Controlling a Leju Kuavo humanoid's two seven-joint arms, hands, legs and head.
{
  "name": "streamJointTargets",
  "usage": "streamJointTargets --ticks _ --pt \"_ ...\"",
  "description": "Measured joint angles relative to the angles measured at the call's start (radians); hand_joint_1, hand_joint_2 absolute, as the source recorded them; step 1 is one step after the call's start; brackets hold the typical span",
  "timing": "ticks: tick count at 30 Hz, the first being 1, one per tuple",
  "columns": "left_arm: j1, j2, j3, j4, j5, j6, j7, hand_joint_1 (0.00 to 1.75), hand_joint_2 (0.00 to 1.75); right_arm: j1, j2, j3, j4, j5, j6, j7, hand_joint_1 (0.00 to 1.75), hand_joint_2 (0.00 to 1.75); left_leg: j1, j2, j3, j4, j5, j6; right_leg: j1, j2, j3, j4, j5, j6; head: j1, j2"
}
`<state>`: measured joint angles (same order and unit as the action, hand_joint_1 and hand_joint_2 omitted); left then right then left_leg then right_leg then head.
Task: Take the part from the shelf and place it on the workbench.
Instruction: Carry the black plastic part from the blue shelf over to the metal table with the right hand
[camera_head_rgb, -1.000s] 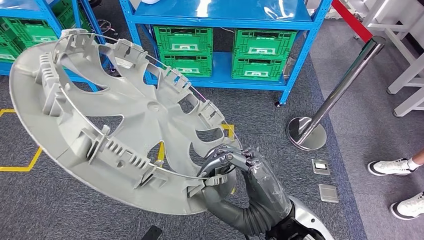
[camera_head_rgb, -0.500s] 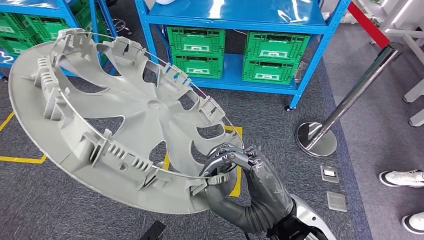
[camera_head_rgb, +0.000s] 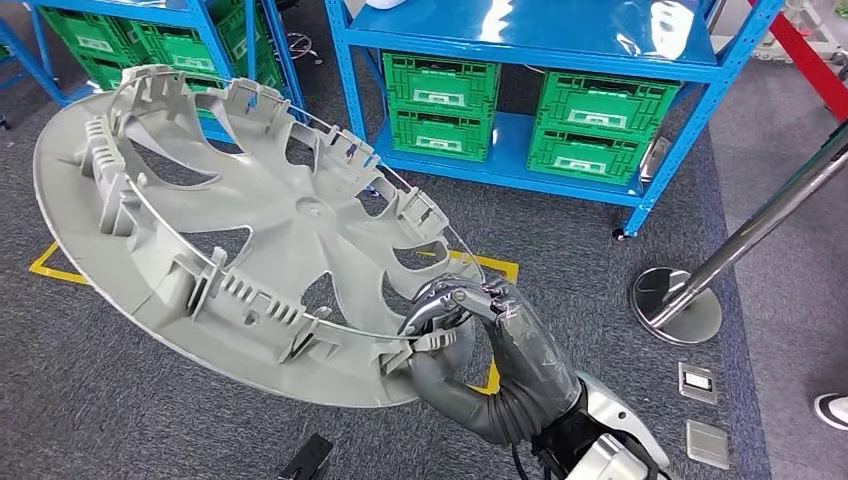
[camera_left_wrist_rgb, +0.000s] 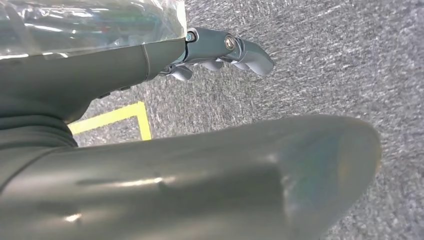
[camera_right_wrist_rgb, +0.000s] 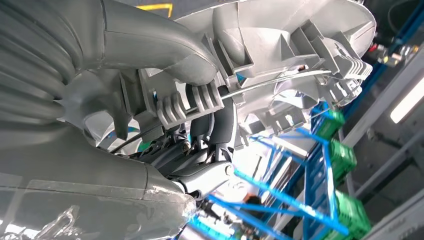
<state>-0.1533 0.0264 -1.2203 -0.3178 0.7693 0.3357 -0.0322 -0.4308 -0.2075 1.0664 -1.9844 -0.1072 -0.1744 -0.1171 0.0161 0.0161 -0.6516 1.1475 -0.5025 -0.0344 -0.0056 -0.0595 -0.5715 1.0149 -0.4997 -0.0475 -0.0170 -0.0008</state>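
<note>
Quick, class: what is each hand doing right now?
Left hand: holds nothing, fingers curled over the floor.
Right hand: grips the rim of the wheel cover.

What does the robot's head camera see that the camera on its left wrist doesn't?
Head view alone: the big round grey plastic wheel cover, held at its rim by the right hand, plus the blue metal shelf with green plastic crates, and a shiny silver barrier post.

Left wrist view alone: the left hand, fingers curled, nothing in it, hanging above the floor.

Both: the grey carpet floor with a yellow tape line.
</note>
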Motion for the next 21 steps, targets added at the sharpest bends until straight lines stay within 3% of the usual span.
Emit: streamJointTargets --ticks 1,3,5,6,8,10,11,12,13,14,15,17,19,21 --pt "-0.001 0.0 0.0 0.0 0.0 0.0 -0.001 0.0 1.75 -0.001 0.0 0.0 0.0 0.0 0.001 0.0 1.75 1.75 -0.005 0.019 0.027 -0.059 0.025 0.006 0.003 -0.009 0.005 0.002 -0.005 0.003 -0.002 0.0" --pt "-0.005 0.0 0.0 0.0 0.001 0.0 -0.002 0.0 1.75 -0.003 0.0 -0.001 0.003 0.0 0.002 -0.001 1.75 1.75 -0.015 0.042 0.056 -0.121 0.034 0.02 0.01 -0.029 0.007 0.004 -0.011 0.012 -0.002 0.0" --pt "-0.005 0.0 0.0 0.0 0.003 0.0 -0.003 0.0 1.75 -0.008 0.0 -0.002 0.005 0.0 0.003 -0.002 1.75 1.75 -0.015 0.024 0.057 -0.133 0.032 0.032 0.012 -0.048 0.005 0.005 -0.015 0.02 -0.002 0.0" --pt "-0.003 0.0 0.0 0.0 0.004 0.001 -0.003 0.0 1.75 -0.01 0.0 -0.002 0.006 0.0 0.003 -0.002 1.75 1.75 -0.012 0.013 0.056 -0.136 0.035 0.036 0.01 -0.04 0.004 0.009 -0.021 0.025 0.0 0.0" --pt "-0.003 0.001 0.0 0.0 0.004 0.001 -0.002 0.0 1.75 -0.013 -0.001 -0.004 0.007 0.0 0.004 -0.003 1.75 1.75 -0.005 -0.006 0.057 -0.141 0.038 0.043 0.005 0.006 -0.018 0.06 -0.055 0.035 0.004 0.0" --pt "-0.005 0.002 0.0 0.001 0.0 0.001 -0.002 0.0 1.75 -0.013 -0.001 -0.006 0.01 -0.001 0.003 -0.005 1.75 1.75 -0.002 -0.027 0.057 -0.141 0.039 0.046 -0.001 0.049 -0.081 0.186 -0.113 0.041 0.013 0.0" --pt "-0.006 0.002 0.0 0.001 -0.004 0.001 -0.001 0.0 1.75 -0.011 -0.001 -0.006 0.012 0.0 0.0 -0.005 1.75 1.75 -0.002 -0.039 0.057 -0.14 0.038 0.046 -0.002 0.055 -0.116 0.251 -0.135 0.043 0.016 0.0" --pt "-0.006 0.002 0.0 0.001 -0.007 0.001 0.0 0.0 1.75 -0.007 -0.001 -0.005 0.013 0.005 -0.006 -0.005 1.75 1.75 -0.002 -0.052 0.057 -0.139 0.038 0.046 -0.003 0.056 -0.14 0.288 -0.137 0.045 0.017 0.0" --pt "-0.005 0.002 0.0 0.001 -0.011 0.001 0.001 0.0 1.75 -0.001 -0.001 -0.005 0.014 0.013 -0.014 -0.004 1.75 1.75 -0.001 -0.066 0.058 -0.138 0.037 0.045 -0.004 0.057 -0.147 0.288 -0.117 0.045 0.017 0.0" --pt "-0.004 0.002 0.0 0.001 -0.014 0.002 0.003 0.0 1.75 0.005 -0.001 -0.004 0.013 0.023 -0.022 -0.002 1.75 1.75 0.0 -0.08 0.059 -0.136 0.035 0.043 -0.006 0.06 -0.133 0.244 -0.079 0.045 0.017 0.0" --pt "-0.002 0.003 0.0 0.0 -0.018 0.004 0.003 0.0 1.75 0.01 -0.001 -0.002 0.012 0.034 -0.03 0.002 1.75 1.75 0.001 -0.094 0.06 -0.133 0.033 0.04 -0.009 0.069 -0.108 0.176 -0.033 0.044 0.018 0.0" --pt "-0.001 0.003 0.0 0.0 -0.024 0.006 0.004 0.0 1.75 0.015 0.0 0.002 0.007 0.05 -0.041 0.007 1.75 1.75 0.004 -0.119 0.055 -0.127 0.029 0.03 -0.014 0.109 -0.061 0.063 0.015 0.042 0.019 0.0" --pt "0.001 0.004 0.0 0.0 -0.027 0.005 0.005 0.0 1.75 0.02 0.0 0.004 0.0 0.055 -0.044 0.01 1.75 1.75 0.008 -0.136 0.046 -0.124 0.03 0.018 -0.014 0.13 -0.047 0.032 0.013 0.038 0.02 0.0" --pt "0.006 0.006 -0.001 0.0 -0.027 0.002 0.007 0.0 1.75 0.024 0.0 0.005 -0.006 0.057 -0.045 0.011 1.75 1.75 0.014 -0.151 0.041 -0.127 0.032 0.005 -0.011 0.115 -0.047 0.029 0.011 0.028 0.022 0.0"
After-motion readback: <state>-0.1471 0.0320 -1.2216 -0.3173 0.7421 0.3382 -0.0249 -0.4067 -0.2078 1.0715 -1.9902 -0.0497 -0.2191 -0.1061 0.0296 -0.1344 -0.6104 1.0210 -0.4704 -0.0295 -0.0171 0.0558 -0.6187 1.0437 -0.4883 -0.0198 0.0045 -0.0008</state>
